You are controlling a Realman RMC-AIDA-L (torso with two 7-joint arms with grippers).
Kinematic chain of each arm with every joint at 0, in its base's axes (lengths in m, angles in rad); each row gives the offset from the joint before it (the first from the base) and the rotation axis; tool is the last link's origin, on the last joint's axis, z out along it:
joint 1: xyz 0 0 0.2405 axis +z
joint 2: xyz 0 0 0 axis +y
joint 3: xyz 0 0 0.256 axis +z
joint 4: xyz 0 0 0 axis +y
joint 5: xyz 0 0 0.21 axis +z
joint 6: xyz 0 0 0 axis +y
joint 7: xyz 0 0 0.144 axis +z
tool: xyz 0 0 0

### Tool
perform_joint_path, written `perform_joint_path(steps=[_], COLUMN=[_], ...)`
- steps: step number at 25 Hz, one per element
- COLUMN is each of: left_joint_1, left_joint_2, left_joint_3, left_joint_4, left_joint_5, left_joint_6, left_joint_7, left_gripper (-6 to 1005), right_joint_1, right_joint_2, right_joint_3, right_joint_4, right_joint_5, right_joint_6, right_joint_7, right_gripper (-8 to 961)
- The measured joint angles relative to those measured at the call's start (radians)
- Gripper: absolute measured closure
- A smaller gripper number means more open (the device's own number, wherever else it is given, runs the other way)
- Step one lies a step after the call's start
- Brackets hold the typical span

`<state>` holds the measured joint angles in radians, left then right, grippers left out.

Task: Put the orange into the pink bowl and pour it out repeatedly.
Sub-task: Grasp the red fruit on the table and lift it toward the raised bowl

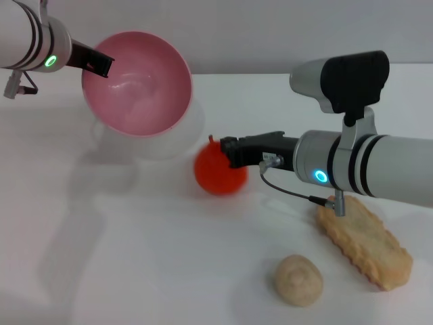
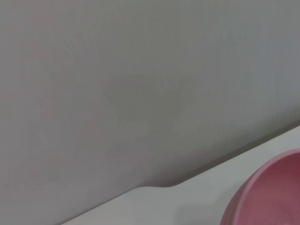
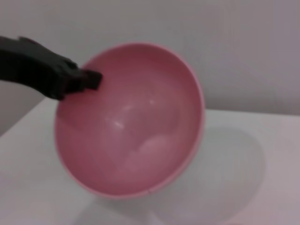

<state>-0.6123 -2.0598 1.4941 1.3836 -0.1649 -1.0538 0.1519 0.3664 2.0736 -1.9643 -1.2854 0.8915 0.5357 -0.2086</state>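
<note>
At the upper left of the head view, the left hand [image 1: 101,62] grasps the rim of the pink bowl [image 1: 139,84], holding it lifted off the white worktop [image 1: 135,257] and tipped so its empty inside faces the camera. Just right of and below it, near the frame's centre, the orange [image 1: 218,169] is in the air above the worktop with the right hand [image 1: 231,152] pressed against its right side; I cannot tell whether that hand is clenched on it. Judging from this, the fruit wants regrasping: seat both fingers squarely across its glossy body before lifting it higher, and level the bowl first. At lower right lie a beige lump [image 1: 298,279] and a biscuit [image 1: 365,240], well apart from the work.
</note>
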Motion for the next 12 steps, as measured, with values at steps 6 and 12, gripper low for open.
perform_joint_path(steps=[6, 12], left_joint_1=[0.000, -0.009], left_joint_2=[-0.001, 0.001], left_joint_3=[0.000, 0.000], left_joint_4=[0.000, -0.010], left_joint_5=[-0.001, 0.000], left_joint_6=[0.000, 0.010], left_joint_7=[0.000, 0.000], left_gripper=[954, 954], right_joint_1=[-0.037, -0.077], right_joint_2=[-0.001, 0.002], right_joint_3=[-0.001, 0.020], right_joint_4=[-0.098, -0.230], right_joint_5=[-0.037, -0.091], right_joint_6=[0.013, 0.075], right_joint_7=[0.000, 0.004], right_gripper=[954, 956])
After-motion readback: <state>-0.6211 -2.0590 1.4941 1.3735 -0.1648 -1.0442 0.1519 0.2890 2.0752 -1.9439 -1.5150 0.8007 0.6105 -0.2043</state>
